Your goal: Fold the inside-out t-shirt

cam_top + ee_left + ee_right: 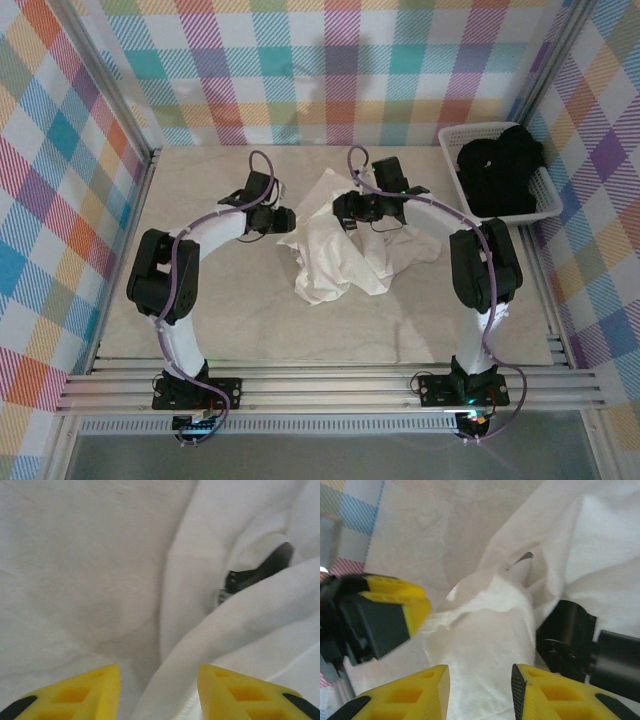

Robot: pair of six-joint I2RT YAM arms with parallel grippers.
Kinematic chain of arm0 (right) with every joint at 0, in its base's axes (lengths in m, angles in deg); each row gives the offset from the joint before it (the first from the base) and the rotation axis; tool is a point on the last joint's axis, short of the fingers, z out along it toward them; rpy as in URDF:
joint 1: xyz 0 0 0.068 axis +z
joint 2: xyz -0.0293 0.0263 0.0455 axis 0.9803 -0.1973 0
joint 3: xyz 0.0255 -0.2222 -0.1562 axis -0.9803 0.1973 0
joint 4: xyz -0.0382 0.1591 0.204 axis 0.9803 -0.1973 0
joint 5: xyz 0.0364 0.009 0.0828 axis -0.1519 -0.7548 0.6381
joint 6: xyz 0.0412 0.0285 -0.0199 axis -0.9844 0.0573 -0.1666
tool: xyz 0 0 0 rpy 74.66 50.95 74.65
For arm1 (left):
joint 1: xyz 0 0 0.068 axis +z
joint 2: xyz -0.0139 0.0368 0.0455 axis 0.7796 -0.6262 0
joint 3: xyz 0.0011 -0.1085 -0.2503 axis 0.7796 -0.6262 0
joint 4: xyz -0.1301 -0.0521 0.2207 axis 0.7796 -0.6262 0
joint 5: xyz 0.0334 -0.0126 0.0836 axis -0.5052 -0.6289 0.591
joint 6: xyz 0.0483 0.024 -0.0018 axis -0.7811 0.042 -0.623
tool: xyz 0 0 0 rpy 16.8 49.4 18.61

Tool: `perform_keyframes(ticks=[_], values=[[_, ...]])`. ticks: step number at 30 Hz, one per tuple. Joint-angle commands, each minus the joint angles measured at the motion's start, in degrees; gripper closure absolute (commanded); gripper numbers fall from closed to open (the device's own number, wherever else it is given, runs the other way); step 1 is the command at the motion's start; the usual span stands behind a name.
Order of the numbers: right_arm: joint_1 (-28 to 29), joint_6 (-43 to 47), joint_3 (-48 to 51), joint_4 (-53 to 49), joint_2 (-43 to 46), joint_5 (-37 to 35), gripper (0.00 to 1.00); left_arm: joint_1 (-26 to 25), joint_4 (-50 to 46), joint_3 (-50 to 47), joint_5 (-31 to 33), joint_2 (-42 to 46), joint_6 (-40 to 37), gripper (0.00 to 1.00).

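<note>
Overhead, both arms arched inward over crumpled t-shirt (335,255); left end effector (157,672), right end effector (480,670) part-open, cloth between fingers

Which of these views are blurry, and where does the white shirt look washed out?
Left wrist view: soft all over, the white t-shirt barely separating from the pale table, yellow fingers blurred. Right wrist view: t-shirt blown out at upper right, near fingers out of focus. Top external view: sharp and evenly lit, faint shadows on the back wall.
</note>
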Motion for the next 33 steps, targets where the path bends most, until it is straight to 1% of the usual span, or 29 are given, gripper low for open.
perform_keyframes(ticks=[1, 3, 6, 8, 9, 10, 11, 13, 14, 16, 17, 19, 22, 28, 33], values=[[1.12, 3.81, -2.67, -2.22, -2.75, -1.67, 0.6, 0.83, -2.8, 0.39, 5.98, 1.24, 3.6, 0.48], [1.36, 3.6, -3.34, -2.22, -4.29, -1.41, 0.6, 0.83, -1.81, -2.48, 4.83, 3.6, 5.66, 0.44], [1.61, 2.86, -4.61, -1.48, -6.51, 0.57, 0.6, 0.82, 3.95, -9.5, -1.6, 7.95, 10.4, 0.39], [1.69, 2.97, -6.12, -3.11, -7.74, 0.83, 0.62, 0.82, 6.23, -13.22, -4.44, 9.99, 12.99, 0.37], [1.68, 3.26, -6.14, -3.65, -7.78, 0.51, 0.66, 0.83, 6.81, -14.85, -5.05, 10.91, 14.04, 0.35], [1.74, 3.39, -5.71, -3.86, -7.64, -0.03, 0.71, 0.83, 7.24, -16.13, -5.41, 11.78, 14.63, 0.34], [1.67, 3.64, -4.93, -4.03, -7.02, -0.38, 0.8, 0.83, 7.84, -17.59, -5.64, 12.9, 15.03, 0.33], [1.67, 3.96, -3.12, -4.06, -5.23, -0.91, 0.93, 0.83, 9.01, -19.83, -6.64, 14.45, 15.82, 0.29], [1.67, 3.99, -1.6, -3.72, -3.78, -1.41, 0.97, 0.83, 10.01, -20.7, -8.14, 14.71, 16.17, 0.28], [1.67, 4.01, 1.32, -2.26, -1.14, -2.62, 1.0, 0.83, 11.81, -21.2, -11.2, 13.96, 16.84, 0.27], [1.67, 3.93, 2.56, -1.43, 0.03, -2.89, 1.0, 0.83, 13.08, -21.25, -13.02, 13.1, 16.91, 0.28], [1.63, 3.77, 3.58, -0.64, 1.06, -2.73, 1.0, 0.83, 14.62, -20.88, -14.01, 11.26, 17.1, 0.31], [1.67, 3.73, 3.78, -0.92, 1.34, -2.42, 1.0, 0.92, 15.47, -19.01, -12.2, 8.63, 15.7, 0.36], [1.68, 4.36, 3.46, -1.25, 1.0, -2.59, 1.0, 1.45, 15.83, -13.98, -12.53, 3.48, 13.57, 0.45], [1.67, 4.51, 2.93, -1.4, 0.42, -2.26, 1.0, 2.38, 16.66, -10.09, -12.0, -0.63, 13.0, 0.56]])
